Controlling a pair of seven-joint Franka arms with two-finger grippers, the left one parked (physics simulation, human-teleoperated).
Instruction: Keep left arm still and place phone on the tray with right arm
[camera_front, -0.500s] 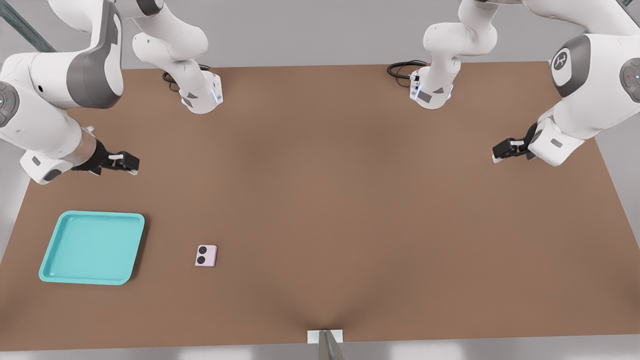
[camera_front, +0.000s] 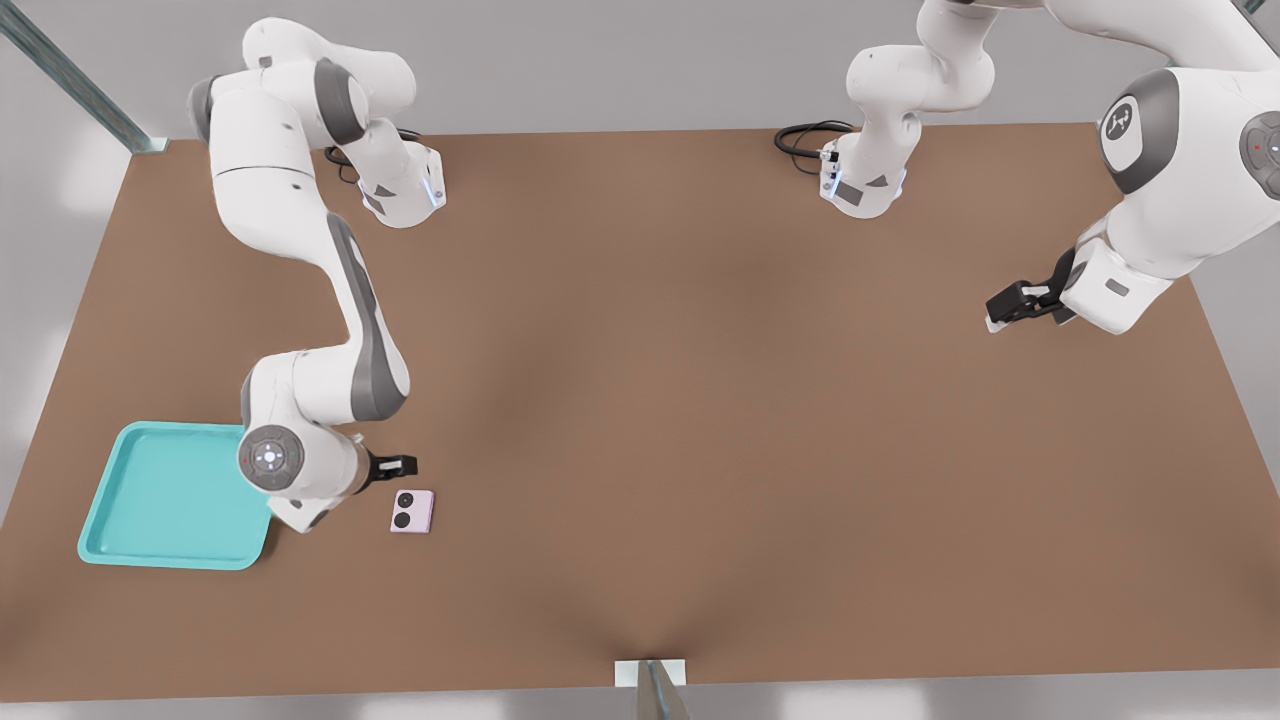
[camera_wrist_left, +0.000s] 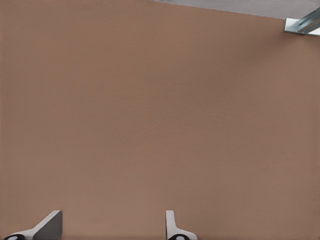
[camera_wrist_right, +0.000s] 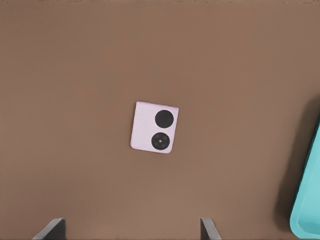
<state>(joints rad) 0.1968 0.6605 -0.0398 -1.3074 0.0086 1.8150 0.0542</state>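
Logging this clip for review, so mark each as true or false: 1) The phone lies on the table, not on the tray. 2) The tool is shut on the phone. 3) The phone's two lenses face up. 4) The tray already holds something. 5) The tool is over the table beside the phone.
1) True: the phone lies on the brown table, apart from the tray.
2) False: the tool is open and holds nothing; the wrist view shows its fingertips spread wide with the phone between and beyond them.
3) True: both black lenses show on its top face.
4) False: the part of the tray that shows is bare.
5) True: it hangs just beyond the phone, on the side nearer the arm bases.
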